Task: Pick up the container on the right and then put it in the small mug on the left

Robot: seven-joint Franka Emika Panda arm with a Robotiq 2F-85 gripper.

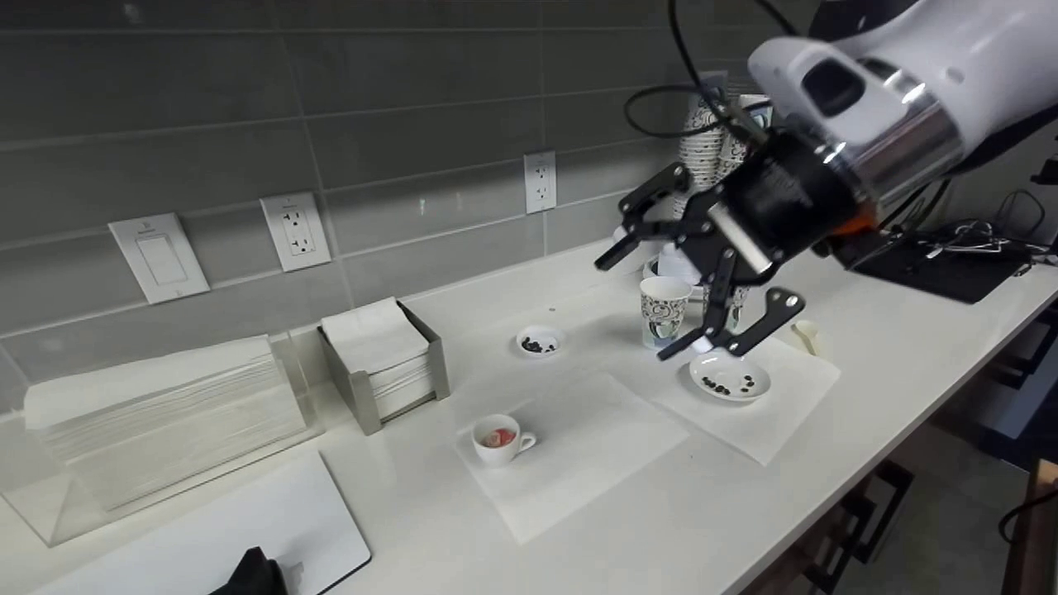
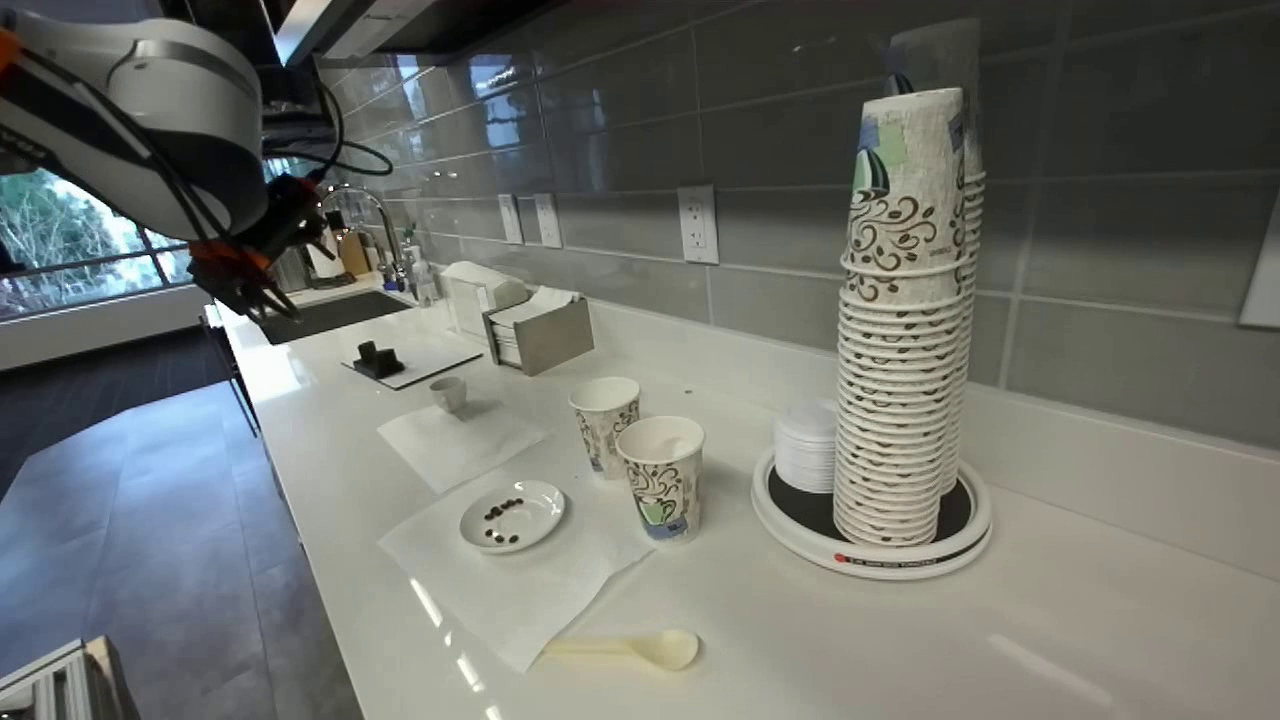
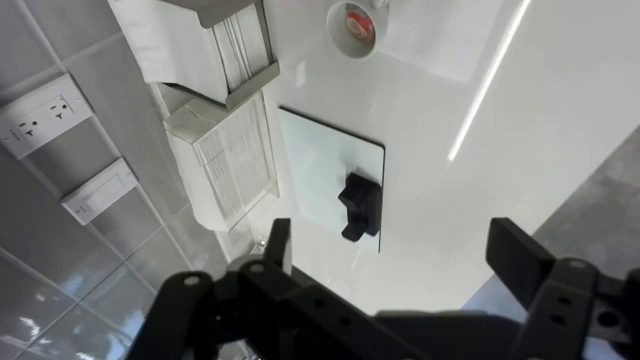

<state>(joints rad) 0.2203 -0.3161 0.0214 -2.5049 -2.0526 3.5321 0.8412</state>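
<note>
The small white mug [image 1: 493,454] stands upright on a paper sheet, handle out to one side; it also shows in an exterior view [image 2: 449,394] and at the top of the wrist view [image 3: 345,42]. The container [image 1: 498,438] lies inside the mug with its reddish face showing, also in the wrist view [image 3: 359,25]. In an exterior view it cannot be made out inside the mug. My gripper [image 1: 635,310] is open and empty, raised above the counter and apart from the mug. Its fingers stand wide apart in the wrist view [image 3: 392,237]; it also shows in an exterior view [image 2: 270,305].
A napkin holder [image 1: 405,376] and a clear towel box [image 1: 182,438] stand along the wall. Dishes with dark beans [image 1: 729,378] [image 1: 540,340], paper cups [image 2: 662,480], a cup stack [image 2: 895,400] and a spoon [image 2: 640,648] share the counter. A black object [image 3: 362,205] sits on a white board.
</note>
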